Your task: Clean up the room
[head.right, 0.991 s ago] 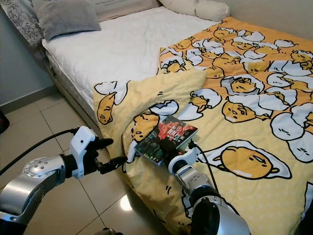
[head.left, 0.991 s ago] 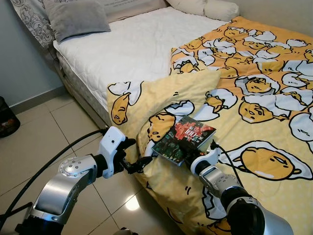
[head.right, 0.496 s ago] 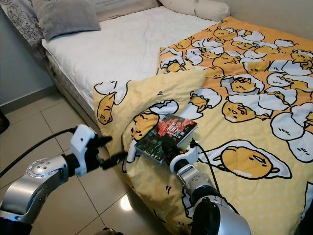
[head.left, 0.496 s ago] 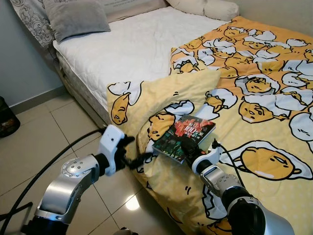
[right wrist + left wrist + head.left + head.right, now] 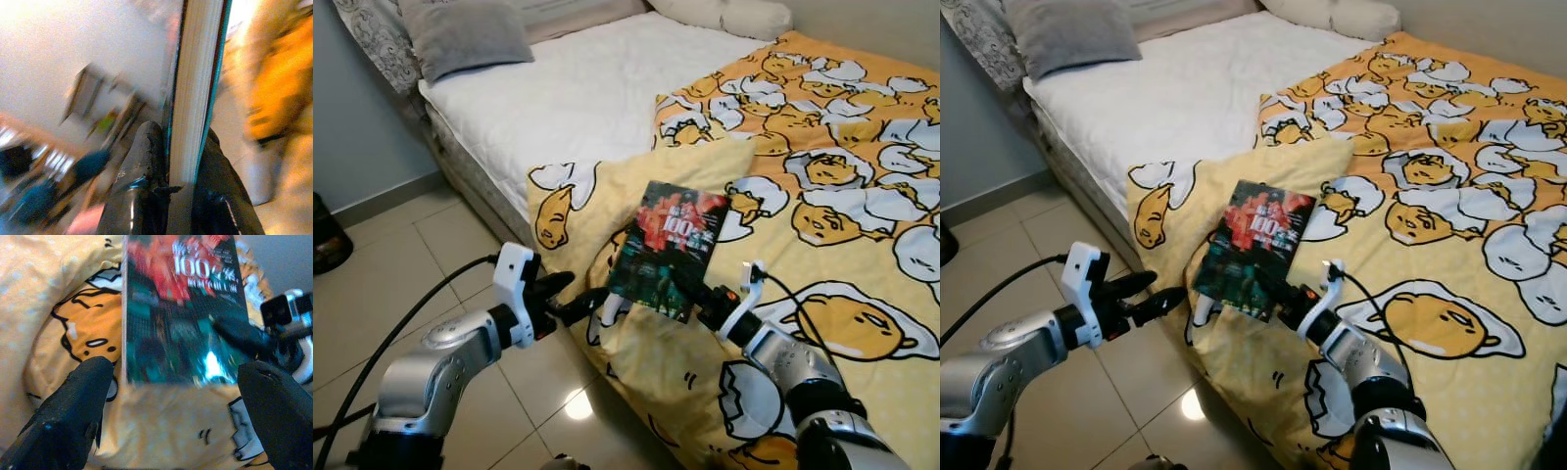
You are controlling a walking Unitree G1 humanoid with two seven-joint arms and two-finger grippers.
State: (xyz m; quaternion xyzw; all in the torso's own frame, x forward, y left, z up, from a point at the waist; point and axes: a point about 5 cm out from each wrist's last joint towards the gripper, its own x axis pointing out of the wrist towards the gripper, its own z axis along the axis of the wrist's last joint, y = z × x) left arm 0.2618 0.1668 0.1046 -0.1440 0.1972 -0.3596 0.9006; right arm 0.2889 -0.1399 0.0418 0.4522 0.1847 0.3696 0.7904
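Head views bright, even, sharp; lamp glare spot on floor tiles (image 5: 578, 404). Right wrist view heavily motion-blurred, overexposed. Left wrist view soft, book (image 5: 183, 308) cover smeared.

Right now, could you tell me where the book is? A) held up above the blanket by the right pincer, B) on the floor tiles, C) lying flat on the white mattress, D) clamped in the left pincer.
A: the right pincer grips the book by its right edge, raised above the yellow blanket, while the left pincer is open beside it.
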